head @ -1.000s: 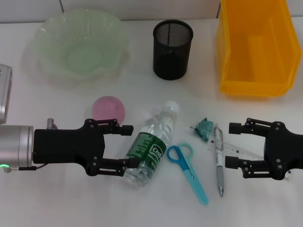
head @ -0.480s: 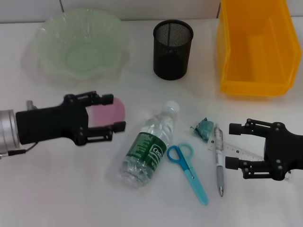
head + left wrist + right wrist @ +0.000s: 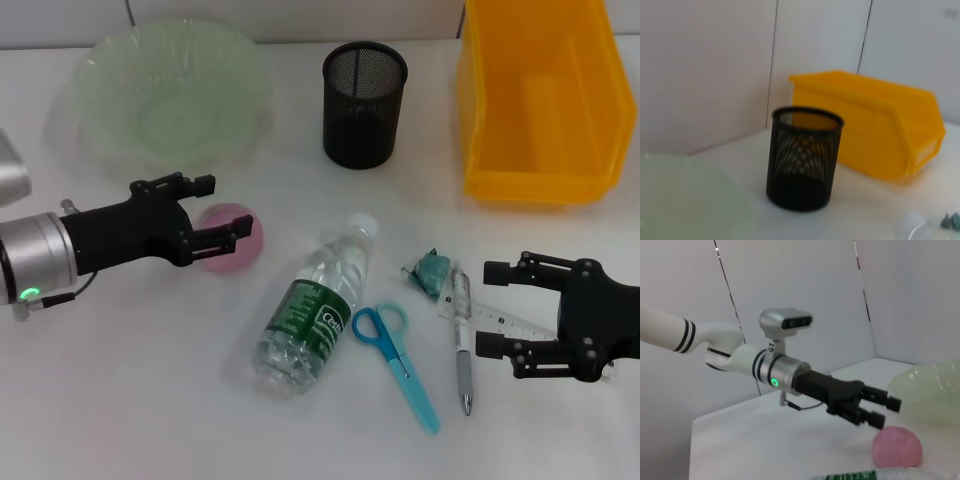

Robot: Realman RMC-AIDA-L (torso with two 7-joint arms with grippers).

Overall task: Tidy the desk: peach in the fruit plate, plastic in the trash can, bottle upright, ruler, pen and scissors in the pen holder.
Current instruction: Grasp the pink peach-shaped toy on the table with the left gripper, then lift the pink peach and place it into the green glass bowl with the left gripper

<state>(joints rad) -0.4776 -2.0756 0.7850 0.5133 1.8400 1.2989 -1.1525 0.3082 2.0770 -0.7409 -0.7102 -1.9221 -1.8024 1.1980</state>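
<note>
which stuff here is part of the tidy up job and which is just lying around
Part of the job: peach, green plate, bottle, scissors, pen, ruler, mesh pen holder, crumpled plastic, yellow bin.

Just lying about: nothing visible; only the left gripper and right gripper, both open.

Our left gripper point(image 3: 222, 210) reaching forward, fingers spread apart, our right gripper point(image 3: 493, 308) low over the table, fingers parted

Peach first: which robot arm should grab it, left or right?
Left, probably. The left gripper is open right at the peach, near the plate. The right gripper sits far across the desk by the pen, with the bottle lying in between.
</note>
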